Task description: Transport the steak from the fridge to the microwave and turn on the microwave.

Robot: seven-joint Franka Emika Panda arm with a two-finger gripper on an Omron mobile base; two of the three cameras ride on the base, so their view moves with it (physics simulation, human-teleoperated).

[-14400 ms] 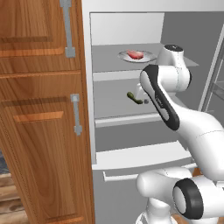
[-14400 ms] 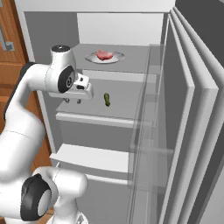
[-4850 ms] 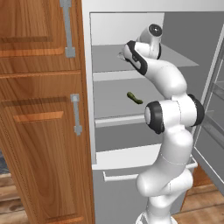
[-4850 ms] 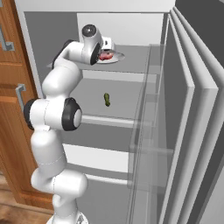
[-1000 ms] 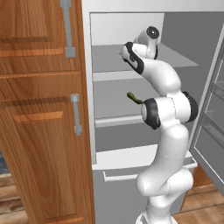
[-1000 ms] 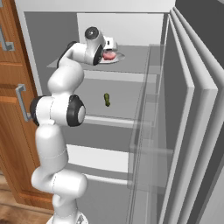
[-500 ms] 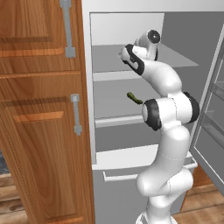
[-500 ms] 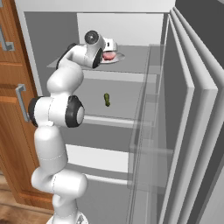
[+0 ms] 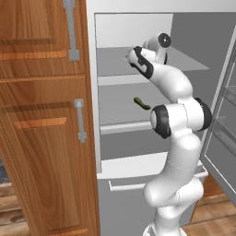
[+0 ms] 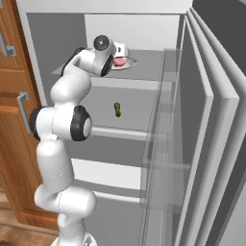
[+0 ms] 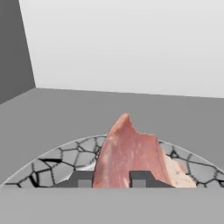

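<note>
The steak [image 11: 131, 155] is seen in the hand view tilted up on edge, its lower end between the two dark fingertips [image 11: 138, 178], so the gripper [image 11: 113, 179] is clenched on the steak. Beneath it lies a plate [image 11: 61, 159] with a cracked grey mosaic pattern; the meat's right edge appears to touch the plate, though this cannot be confirmed.

The plate [image 10: 129, 64] stands on the upper shelf of the open fridge [image 10: 144, 29], where the steak [image 10: 120, 61] shows as a pink patch just beside the gripper [image 10: 119, 52]. One shelf lower, a small green pickle [image 10: 116, 109] lies alone.

Compared with the frames of one second ago, arm posture and plate position are nearly unchanged; much earlier, the gripper was lower, at the middle shelf near the pickle.

In the left base view the plate and steak are hidden behind the arm; the pickle [image 9: 141, 103] and the wooden cabinet [image 9: 46, 138] at left are recorded there. The fridge door [image 10: 211, 144] is seen edge-on in the right base view.
</note>
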